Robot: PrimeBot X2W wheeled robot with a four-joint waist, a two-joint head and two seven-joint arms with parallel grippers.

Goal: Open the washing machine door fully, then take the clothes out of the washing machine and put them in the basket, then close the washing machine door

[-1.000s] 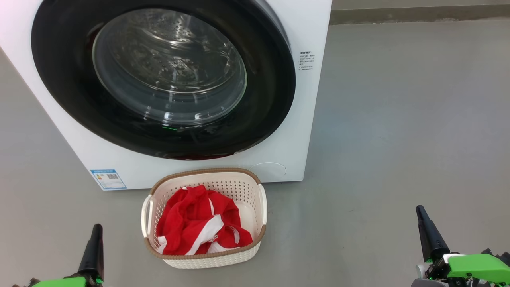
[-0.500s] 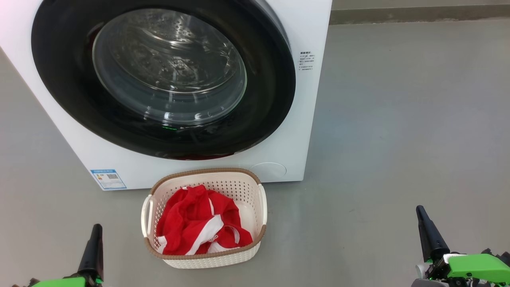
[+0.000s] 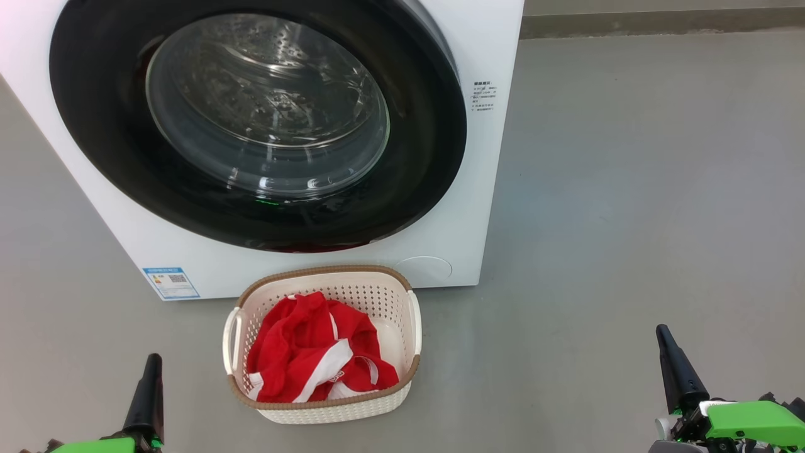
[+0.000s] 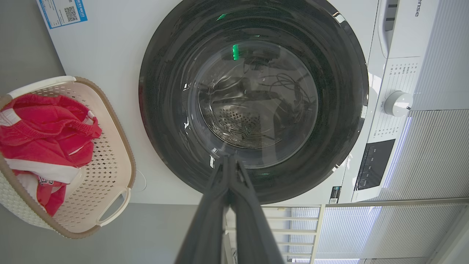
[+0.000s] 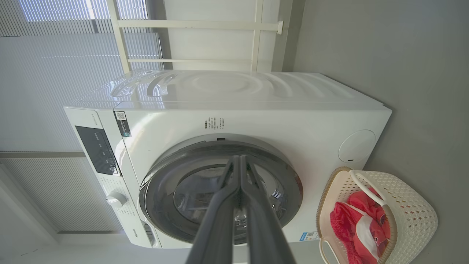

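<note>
Left claw point(image 4: 229, 163) and right claw point(image 5: 240, 161) both pinched closed, empty; the clothes point(image 3: 295, 352) look soft and floppy, grab any bunched fold.

Bare laundry area: white washing machine point(image 5: 256, 110), clothes basket point(image 3: 327, 270), grey floor point(image 3: 629, 189), slatted blinds point(image 5: 55, 73).

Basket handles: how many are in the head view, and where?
2. The left handle is on the basket's left side wall, and the right handle is on its right side wall. Both are white loops just outside the brown rim.
</note>
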